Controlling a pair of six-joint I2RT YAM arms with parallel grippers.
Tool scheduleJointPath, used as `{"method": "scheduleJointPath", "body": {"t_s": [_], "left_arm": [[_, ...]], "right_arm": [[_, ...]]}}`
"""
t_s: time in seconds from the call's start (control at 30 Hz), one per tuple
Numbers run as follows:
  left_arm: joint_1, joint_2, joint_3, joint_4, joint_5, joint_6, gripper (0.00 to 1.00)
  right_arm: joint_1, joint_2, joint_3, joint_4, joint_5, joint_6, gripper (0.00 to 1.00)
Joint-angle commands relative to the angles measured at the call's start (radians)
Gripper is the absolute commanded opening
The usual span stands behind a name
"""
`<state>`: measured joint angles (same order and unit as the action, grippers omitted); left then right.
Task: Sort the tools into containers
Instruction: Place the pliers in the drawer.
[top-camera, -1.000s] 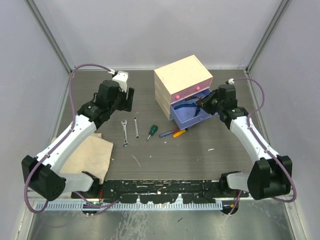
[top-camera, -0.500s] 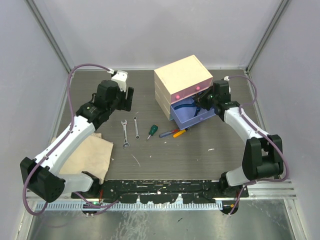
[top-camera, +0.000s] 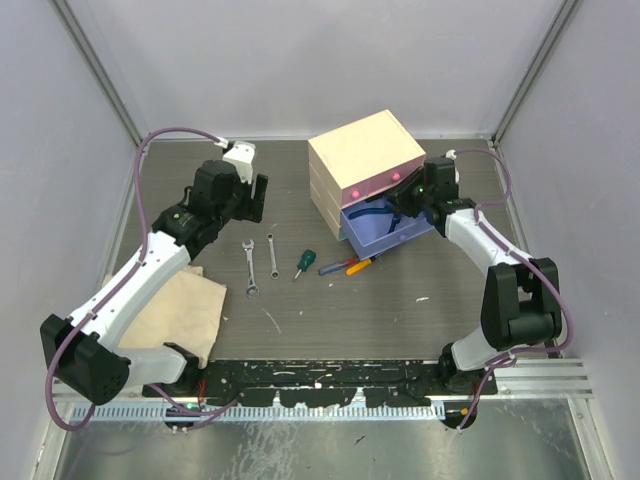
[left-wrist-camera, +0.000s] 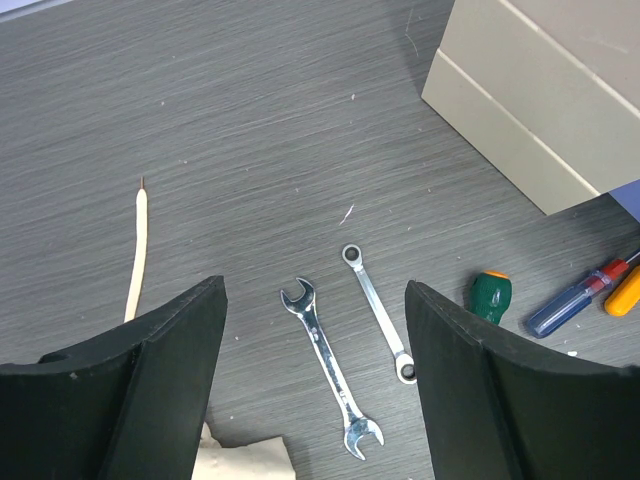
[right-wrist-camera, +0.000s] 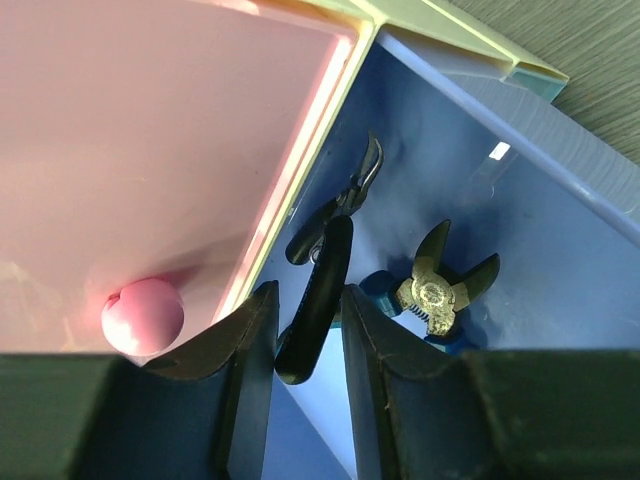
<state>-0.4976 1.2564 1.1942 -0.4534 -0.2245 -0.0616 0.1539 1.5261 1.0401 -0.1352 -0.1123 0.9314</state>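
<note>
Two pliers (right-wrist-camera: 435, 290) clear only from right wrist; right claw (right-wrist-camera: 308, 300) flanks black pair (right-wrist-camera: 330, 260), grip unclear; left claw (left-wrist-camera: 315, 290) apart.

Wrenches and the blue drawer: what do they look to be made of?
Open-ended wrench and ring-ended wrench: bare polished metal, probably steel; both are silver with sharp bright glints. Blue drawer: likely moulded plastic, smooth and slightly glossy; its even colour and a soft light patch on the wall suggest so. Looks alone cannot confirm either.
</note>
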Motion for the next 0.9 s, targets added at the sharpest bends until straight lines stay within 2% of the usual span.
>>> {"method": "scheduleJointPath", "body": {"t_s": [0.0, 0.5, 0.67, 0.87], "left_arm": [[0.0, -0.011, 0.007, 0.058, -0.013, 0.013, 0.73], [0.001, -0.026, 0.007, 0.065, 0.007, -0.004, 0.74], [0.001, -0.031, 0.015, 0.094, 0.056, -0.037, 0.75], [0.001, 0.005, 0.107, 0.124, 0.135, -0.074, 0.77]], "right_arm": [[-0.002, -0.038, 0.045, 0.026, 0.004, -0.034, 0.38], [-0.002, -0.289, 0.006, -0.139, 0.05, -0.194, 0.44], [-0.002, -0.434, -0.08, -0.158, 0.079, -0.243, 0.45], [-0.004, -0.578, -0.187, -0.196, 0.097, -0.259, 0.45]]}}
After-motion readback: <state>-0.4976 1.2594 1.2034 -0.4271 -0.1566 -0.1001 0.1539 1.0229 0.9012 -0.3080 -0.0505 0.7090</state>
